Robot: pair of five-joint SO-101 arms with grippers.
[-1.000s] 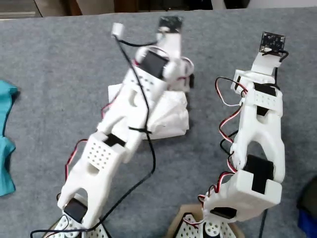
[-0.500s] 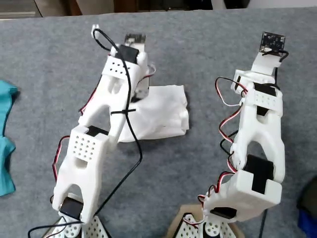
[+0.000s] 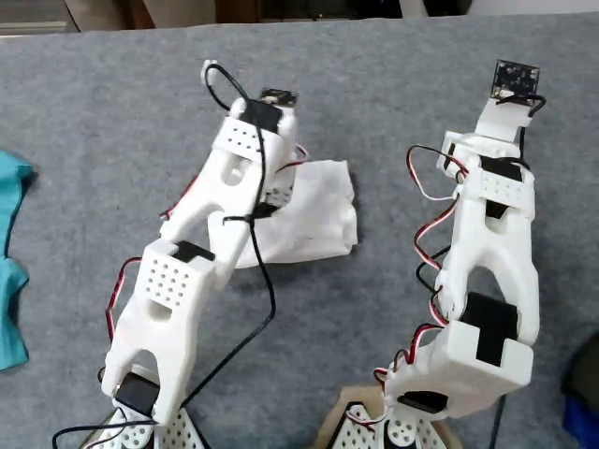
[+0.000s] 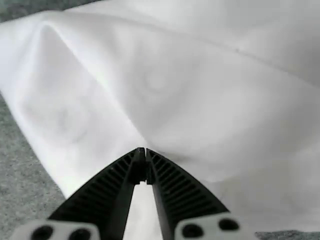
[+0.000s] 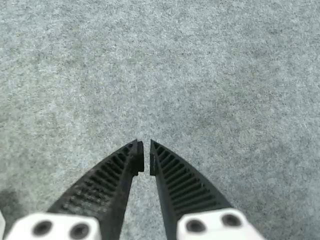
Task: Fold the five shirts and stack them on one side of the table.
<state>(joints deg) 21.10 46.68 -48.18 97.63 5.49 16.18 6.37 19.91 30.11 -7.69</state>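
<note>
left arm (image 3: pixel 187 281): I see it bent over the white shirt (image 3: pixel 314 210), wrist above the shirt's left part
white shirt: rumpled rough rectangle, flat on the grey desk (image 3: pixel 112 122), between both arms
right arm (image 3: pixel 487 253): stretched over the desk, apart from that shirt
teal shirt (image 3: pixel 9 271): far left edge, well apart

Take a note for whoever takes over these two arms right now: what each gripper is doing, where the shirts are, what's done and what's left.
Left gripper: shut, tips right at the white shirt; whether it pinches fabric cannot be told.
Right gripper: shut, empty, over bare table.
Things: the white shirt lies mid-table as a rumpled bundle, partly under the left arm. The teal shirt lies at the table edge on the left arm's side, unfolded by the look of it.
Done: at most a rough fold of the white shirt; nothing lies on it.
Left: tidy that fold, fold the teal shirt and the others, and stack them on one side.
</note>
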